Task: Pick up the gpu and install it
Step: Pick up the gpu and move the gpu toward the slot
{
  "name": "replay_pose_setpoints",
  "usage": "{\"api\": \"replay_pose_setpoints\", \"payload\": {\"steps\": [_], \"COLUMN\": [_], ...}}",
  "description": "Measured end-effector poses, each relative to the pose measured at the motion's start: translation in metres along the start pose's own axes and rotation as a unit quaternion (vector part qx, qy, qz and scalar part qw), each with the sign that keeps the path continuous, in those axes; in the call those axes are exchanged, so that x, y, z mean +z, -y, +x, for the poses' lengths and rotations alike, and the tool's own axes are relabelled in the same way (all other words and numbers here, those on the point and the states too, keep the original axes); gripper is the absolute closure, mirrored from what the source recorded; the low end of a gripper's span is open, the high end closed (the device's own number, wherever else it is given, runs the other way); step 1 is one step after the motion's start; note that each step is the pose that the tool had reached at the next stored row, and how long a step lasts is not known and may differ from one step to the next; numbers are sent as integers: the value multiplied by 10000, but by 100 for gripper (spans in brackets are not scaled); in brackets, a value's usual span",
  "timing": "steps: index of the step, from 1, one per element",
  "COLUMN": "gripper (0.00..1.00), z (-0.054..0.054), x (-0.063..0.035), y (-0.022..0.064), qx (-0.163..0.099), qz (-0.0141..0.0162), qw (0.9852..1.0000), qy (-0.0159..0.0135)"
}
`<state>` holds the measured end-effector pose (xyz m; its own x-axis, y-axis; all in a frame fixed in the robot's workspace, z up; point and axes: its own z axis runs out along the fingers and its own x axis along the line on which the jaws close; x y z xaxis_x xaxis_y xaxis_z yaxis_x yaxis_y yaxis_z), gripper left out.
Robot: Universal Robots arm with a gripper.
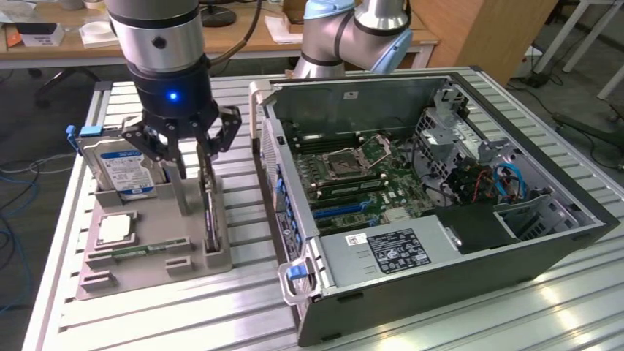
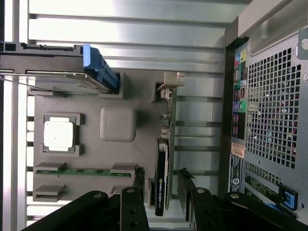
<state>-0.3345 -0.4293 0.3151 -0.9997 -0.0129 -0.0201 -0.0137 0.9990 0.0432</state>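
Inspecting the grey parts tray (image 1: 146, 272), we found the gripper (image 2: 162, 192) open. Its fingers (image 2: 186, 193) flanked the gpu (image 2: 161, 166) standing edgewise in that tray.

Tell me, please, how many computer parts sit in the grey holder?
4: the hard drive standing upright, the processor chip lying flat, the memory stick slotted beside the chip, and the graphics card on edge beneath the open gripper.

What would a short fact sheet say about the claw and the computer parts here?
Gripper: open, fingers either side of the graphics card, not closed on it
Graphics card: standing on edge in the gray holder
Hard drive: upright in the same holder
Processor chip: lying flat in the holder
Computer case: open, beside the holder, on the exterior view's right
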Motion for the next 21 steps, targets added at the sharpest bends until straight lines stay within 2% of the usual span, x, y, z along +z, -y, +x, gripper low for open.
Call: {"api": "replay_pose_setpoints", "payload": {"steps": [21], "gripper": [58], "z": [-4], "x": [69], "y": [31], "qx": [0], "qz": [0], "qw": [10000], "qy": [0]}}
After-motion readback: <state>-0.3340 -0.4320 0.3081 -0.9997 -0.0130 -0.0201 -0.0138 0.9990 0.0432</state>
